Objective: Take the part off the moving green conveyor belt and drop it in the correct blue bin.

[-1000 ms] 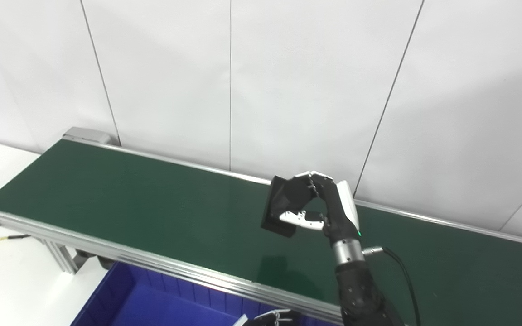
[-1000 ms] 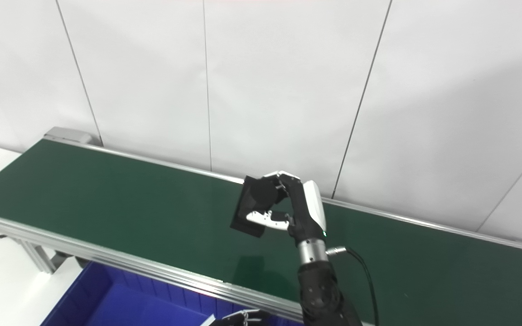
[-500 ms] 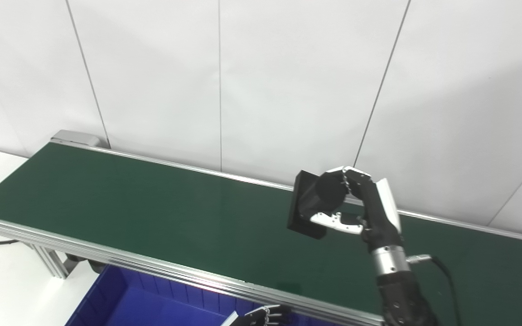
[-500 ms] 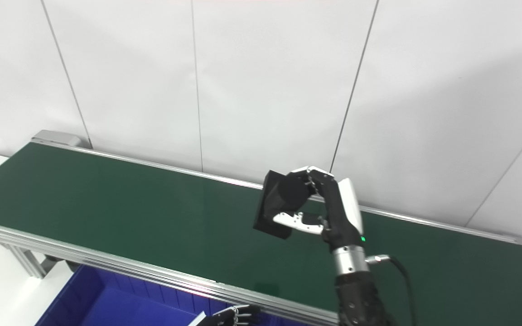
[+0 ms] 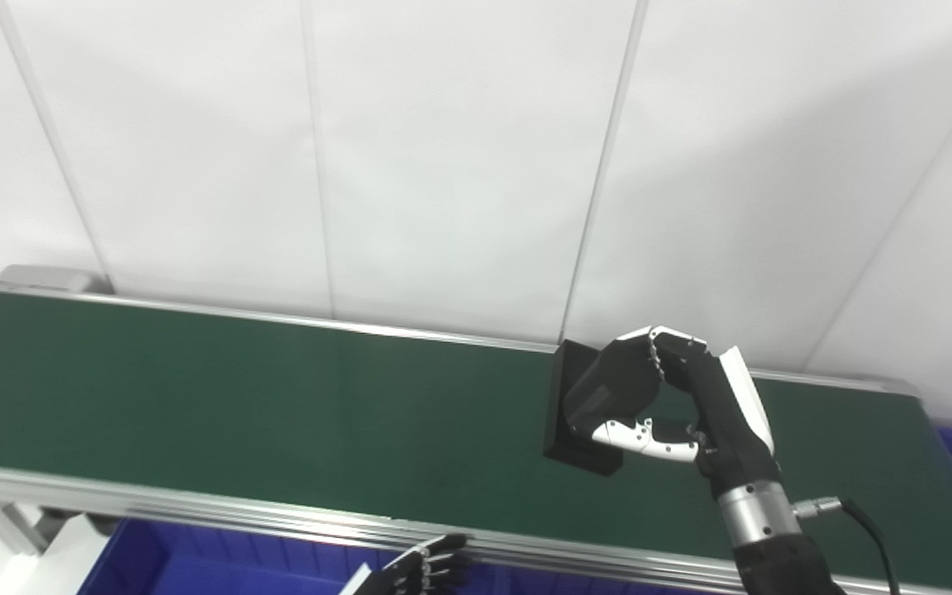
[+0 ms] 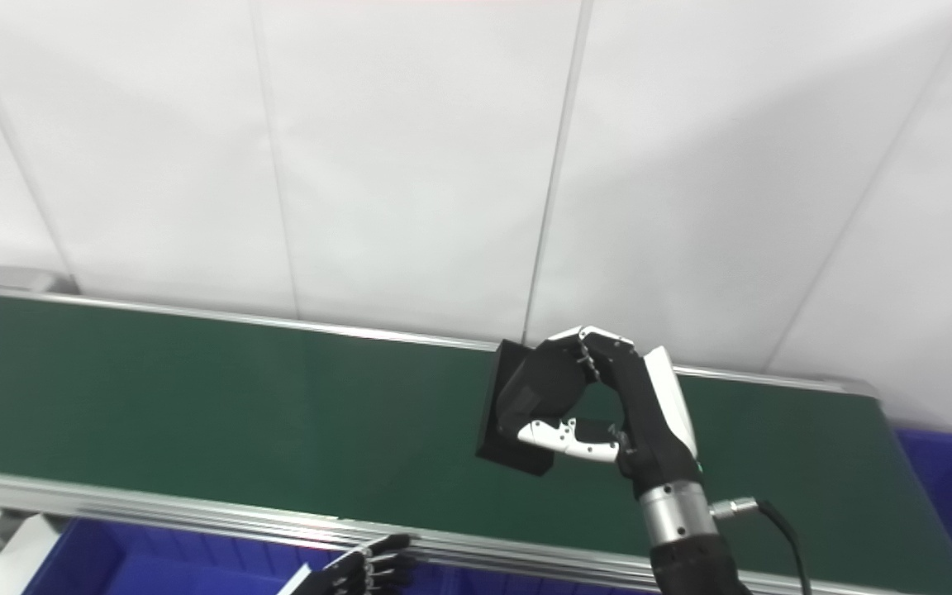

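Beyond belt's (image 5: 278,413) right end, blue bin (image 6: 951,487)

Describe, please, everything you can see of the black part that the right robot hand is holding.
The black part looks matte, maybe plastic: a flat square plate with a thick round body standing out from one face. The right robot hand holds it above the green conveyor belt, clear of the surface, with the plate nearly upright and facing left. Dark fingers wrap over the round body, and the white thumb presses beneath. Nothing else touches it.
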Motion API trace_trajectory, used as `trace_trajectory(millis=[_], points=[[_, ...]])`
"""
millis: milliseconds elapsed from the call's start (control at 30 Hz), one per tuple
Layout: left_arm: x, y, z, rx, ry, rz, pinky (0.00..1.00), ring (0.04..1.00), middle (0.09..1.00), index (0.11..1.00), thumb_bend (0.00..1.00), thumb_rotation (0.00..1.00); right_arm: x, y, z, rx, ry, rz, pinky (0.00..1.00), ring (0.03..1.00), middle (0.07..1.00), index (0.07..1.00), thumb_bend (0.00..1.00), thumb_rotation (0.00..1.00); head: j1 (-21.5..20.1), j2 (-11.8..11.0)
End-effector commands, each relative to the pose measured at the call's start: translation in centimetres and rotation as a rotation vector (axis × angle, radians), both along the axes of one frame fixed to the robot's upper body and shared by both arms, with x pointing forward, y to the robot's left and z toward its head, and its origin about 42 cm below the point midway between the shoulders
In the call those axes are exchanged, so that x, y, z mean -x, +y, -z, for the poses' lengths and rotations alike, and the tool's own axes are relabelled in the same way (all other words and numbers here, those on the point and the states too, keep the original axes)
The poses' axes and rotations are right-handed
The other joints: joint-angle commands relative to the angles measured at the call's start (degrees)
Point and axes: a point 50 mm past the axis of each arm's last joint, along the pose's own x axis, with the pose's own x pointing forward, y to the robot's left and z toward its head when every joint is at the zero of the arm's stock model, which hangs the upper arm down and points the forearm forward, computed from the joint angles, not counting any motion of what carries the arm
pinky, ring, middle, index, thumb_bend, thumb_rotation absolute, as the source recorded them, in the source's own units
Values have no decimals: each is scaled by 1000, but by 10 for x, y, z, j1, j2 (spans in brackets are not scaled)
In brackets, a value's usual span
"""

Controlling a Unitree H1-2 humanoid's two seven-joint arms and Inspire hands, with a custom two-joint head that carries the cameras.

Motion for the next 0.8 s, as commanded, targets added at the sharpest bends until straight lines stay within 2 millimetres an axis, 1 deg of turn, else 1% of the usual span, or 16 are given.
trace_trajectory(millis=[0,67,133,267,300,333,367,400,433,467,500,533,600,633,667,767], points=[[-7,7,-13,16,-55,-2,758,787,813,867,853,226,10,-5,-18,-20,-52,27,424,439,476,517,518,0,-3,3],[-6,12,-17,14,-57,-2,756,785,809,857,839,198,23,-9,-19,-33,-47,49,412,434,471,522,517,0,-10,12],[-7,17,-21,14,-54,0,756,785,809,853,842,199,38,-12,-19,-34,-47,80,414,434,471,523,517,0,-18,26],[-9,24,-26,12,-57,1,744,783,806,840,876,249,65,-17,-16,-48,-46,130,428,446,487,503,518,0,-32,46],[-10,25,-27,12,-58,0,737,782,806,840,877,253,69,-17,-16,-50,-47,135,430,445,488,503,518,0,-32,46],[-10,26,-29,8,-59,1,733,782,806,840,877,255,75,-16,-14,-57,-42,143,430,445,488,504,517,0,-36,56],[-11,27,-30,6,-60,1,733,783,806,838,882,265,79,-16,-13,-62,-39,149,414,439,487,507,517,0,-36,56],[-11,28,-32,4,-61,0,734,782,805,834,884,266,85,-15,-11,-71,-32,154,413,439,486,507,517,0,-40,65],[-12,29,-33,3,-61,0,734,782,805,833,884,266,88,-14,-10,-78,-27,158,413,439,486,507,517,0,-40,65],[-12,31,-35,1,-59,-1,734,781,805,832,885,266,92,-13,-9,-85,-20,157,414,440,486,507,517,0,-47,79],[-13,32,-37,0,-58,-2,734,781,804,831,890,271,95,-12,-8,-90,-15,156,419,442,488,505,517,0,-47,79],[-13,34,-39,-4,-55,-3,735,781,803,830,893,274,100,-10,-7,-92,-8,158,423,443,489,504,517,0,-52,88],[-14,36,-41,-3,-51,-7,737,785,806,833,905,288,107,-8,-4,-93,6,163,424,444,491,501,518,0,-56,97],[-15,36,-43,-1,-50,-10,735,785,804,833,913,292,110,-7,-3,-93,13,165,420,443,491,501,518,0,-56,97],[-15,37,-44,2,-48,-13,735,785,803,834,916,293,113,-5,-2,-94,19,167,419,443,492,501,518,0,-58,105],[-16,39,-49,0,-50,-18,724,765,790,835,943,313,119,0,5,-100,50,171,390,435,494,503,517,0,-61,112]])
